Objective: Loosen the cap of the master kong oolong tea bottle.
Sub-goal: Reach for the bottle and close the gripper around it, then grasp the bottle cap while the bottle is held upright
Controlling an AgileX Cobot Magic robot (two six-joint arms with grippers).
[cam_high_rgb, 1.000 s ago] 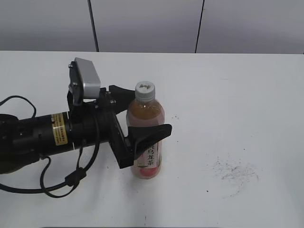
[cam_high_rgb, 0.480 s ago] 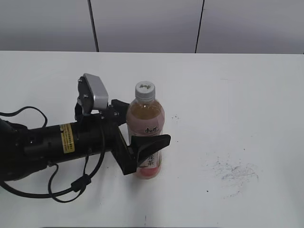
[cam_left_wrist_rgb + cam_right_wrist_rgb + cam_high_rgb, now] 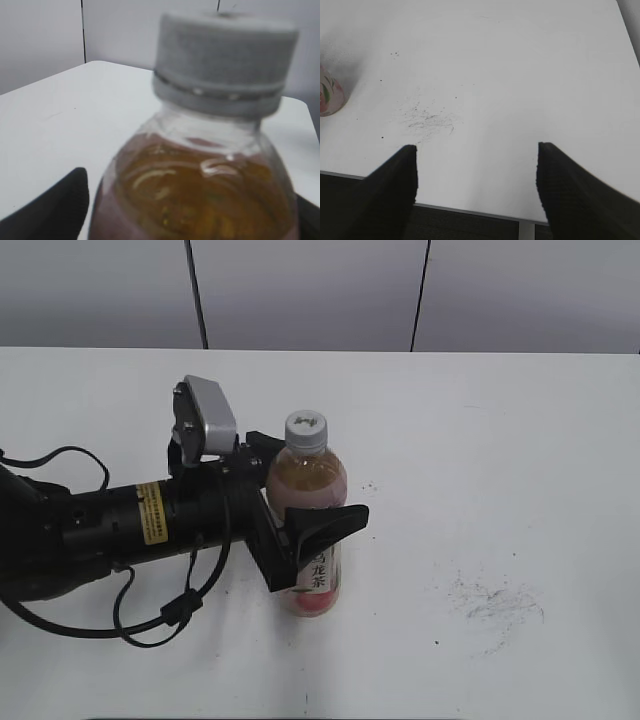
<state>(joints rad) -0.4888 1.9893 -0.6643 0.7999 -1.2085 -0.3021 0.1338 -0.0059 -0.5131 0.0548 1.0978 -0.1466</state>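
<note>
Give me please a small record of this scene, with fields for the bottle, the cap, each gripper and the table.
bottle: master kong oolong tea bottle, upright on the table, amber tea inside
cap: cap on the bottle neck, nothing touching it
left gripper: left gripper, fingers on both sides of the bottle body, below the cap; contact unclear
right gripper: right gripper, open, empty, above bare table
table: white table, dark scuff marks right of the bottle

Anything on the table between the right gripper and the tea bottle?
Only bare white table with a patch of dark scuff marks; the right wrist view shows the right gripper open and the tea bottle at the left edge.
</note>
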